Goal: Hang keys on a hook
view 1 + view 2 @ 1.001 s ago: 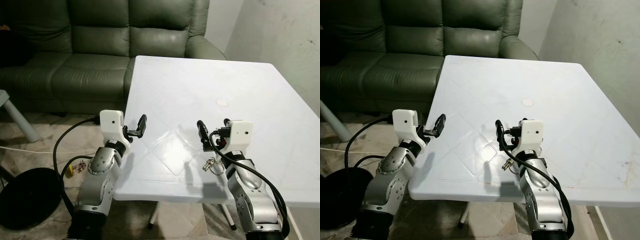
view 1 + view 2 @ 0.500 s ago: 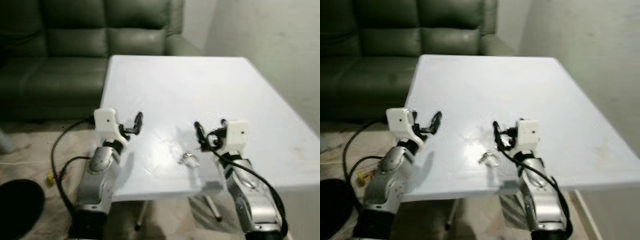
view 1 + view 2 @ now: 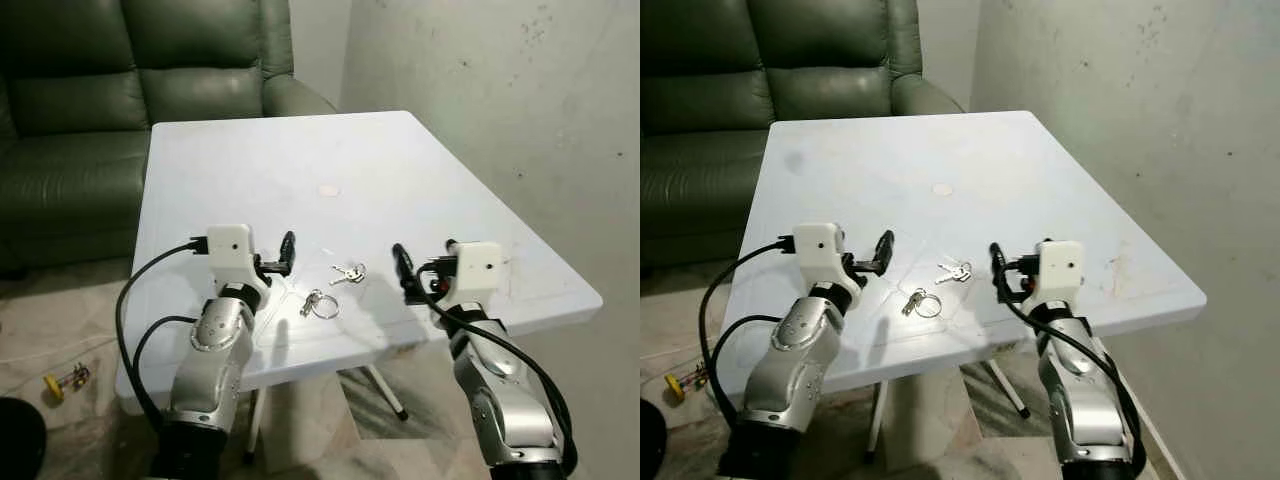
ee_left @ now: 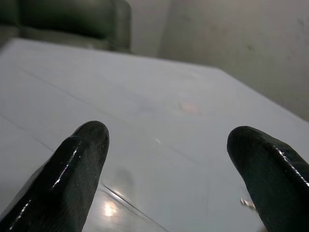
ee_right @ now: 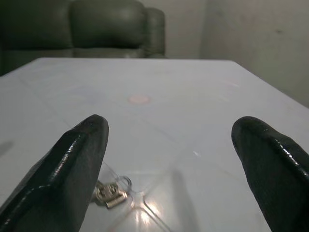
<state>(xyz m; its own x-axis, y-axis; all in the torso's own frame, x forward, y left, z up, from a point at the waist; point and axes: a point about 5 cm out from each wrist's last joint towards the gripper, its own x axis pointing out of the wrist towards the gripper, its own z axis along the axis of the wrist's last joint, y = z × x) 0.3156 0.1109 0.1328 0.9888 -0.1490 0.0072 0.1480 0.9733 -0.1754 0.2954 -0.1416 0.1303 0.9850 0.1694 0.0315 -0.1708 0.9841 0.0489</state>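
**Keys lie on the table between two empty grippers**

The keys (image 3: pixel 330 290) rest flat on the white table (image 3: pixel 420 180), near its front edge. They form a loose cluster: a small bunch of keys toward the far side and a bare ring nearer the robot, not joined together. Nothing is touching them.

The left gripper (image 3: pixel 284 254) hovers just beside the keys on the robot's left, its two black fingers spread apart and holding nothing. In the left wrist view its fingers (image 4: pixel 77 169) frame bare table, with a glint of the keys (image 4: pixel 247 203) at the edge by one fingertip.

The right gripper (image 3: pixel 403 272) hangs near the keys on the robot's right, also spread wide and empty. In the right wrist view the keys (image 5: pixel 110 189) lie on the table just beside one finger (image 5: pixel 63 179), lower than the fingertips and apart from them.

A small round mark (image 3: pixel 327 190) sits farther back on the table. A dark green sofa (image 3: pixel 120 90) stands behind the table, and a grey wall (image 3: pixel 500 90) runs along the robot's right.
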